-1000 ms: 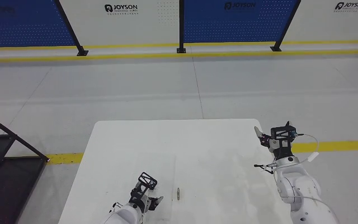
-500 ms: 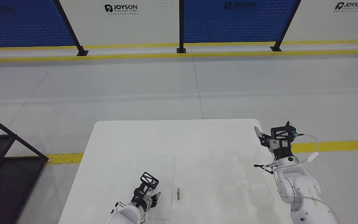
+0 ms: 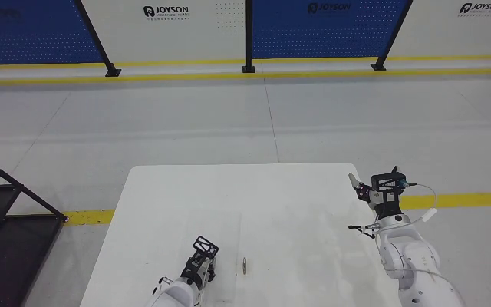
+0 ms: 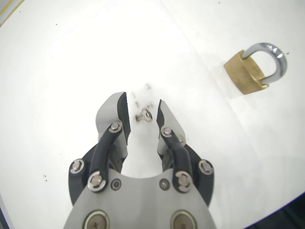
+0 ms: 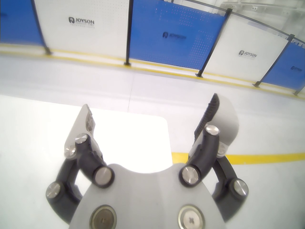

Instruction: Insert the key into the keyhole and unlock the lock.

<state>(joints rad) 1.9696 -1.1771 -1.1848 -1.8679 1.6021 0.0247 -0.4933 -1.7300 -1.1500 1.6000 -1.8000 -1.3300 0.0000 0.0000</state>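
A small silver key (image 4: 144, 116) lies flat on the white table (image 4: 71, 60), between the two fingers of my left gripper (image 4: 142, 101). That gripper is open and hangs just above the key, its pads apart from it on both sides. A brass padlock (image 4: 245, 75) with a closed silver shackle lies on the table a short way beside the gripper. From above, the left gripper (image 3: 205, 268) is near the table's front edge, left of the padlock (image 3: 243, 265). My right gripper (image 5: 150, 110) is open and holds nothing, at the table's far right corner (image 3: 374, 189).
The table's front edge (image 4: 281, 203) runs close behind the left gripper. The table's rounded far corner (image 5: 164, 122) lies under the right gripper, with grey floor and a yellow line (image 5: 250, 157) beyond. A black frame (image 3: 23, 207) stands off the table's left side.
My left gripper has come down slightly and its fingers look closer together. The right arm and the padlock have not moved.
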